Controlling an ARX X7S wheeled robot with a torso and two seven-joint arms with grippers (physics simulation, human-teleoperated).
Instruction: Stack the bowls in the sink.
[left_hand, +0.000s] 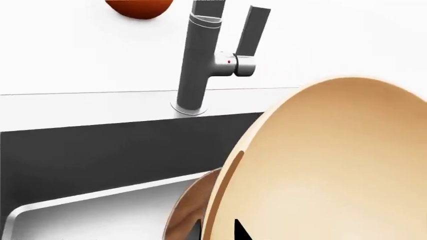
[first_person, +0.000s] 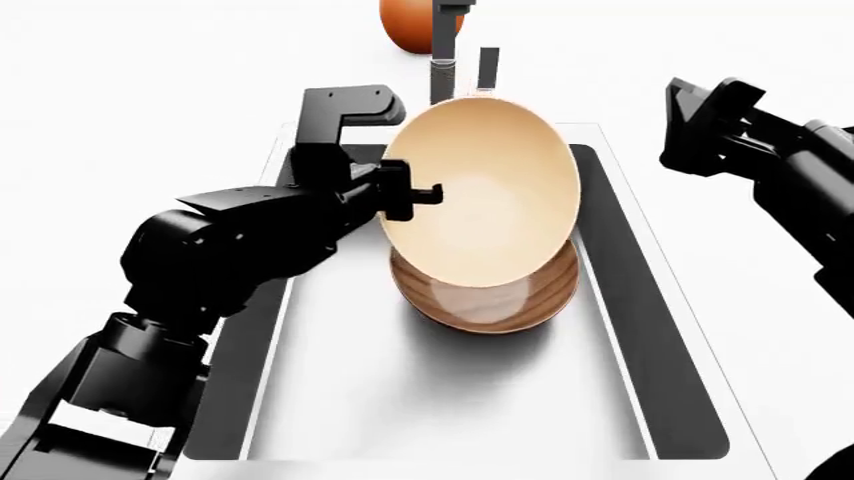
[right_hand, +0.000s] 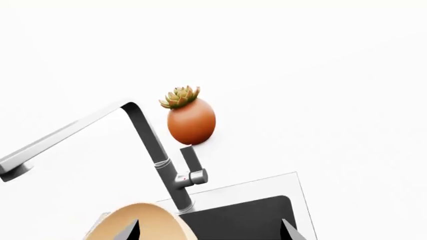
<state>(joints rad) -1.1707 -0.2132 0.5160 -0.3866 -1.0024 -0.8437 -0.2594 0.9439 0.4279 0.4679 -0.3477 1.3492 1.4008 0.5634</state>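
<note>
Sink (first_person: 627, 300) holds two bowls: cream (first_person: 487, 190) tilted over wooden (first_person: 494, 300).

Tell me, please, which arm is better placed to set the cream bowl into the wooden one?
Left. Its gripper holds the tilted cream bowl by the rim, directly over the wooden bowl in the sink. The right gripper hangs off to the side.

Sink (first_person: 621, 300) — set into the counter (first_person: 134, 120). Wooden bowl (first_person: 514, 305) on the sink floor, mid-basin; second bowl (first_person: 487, 190) tilted above it, at its rear. Faucet (left_hand: 197, 65) behind the sink, centred. Potted plant (right_hand: 190, 117) — on the counter behind the faucet.
</note>
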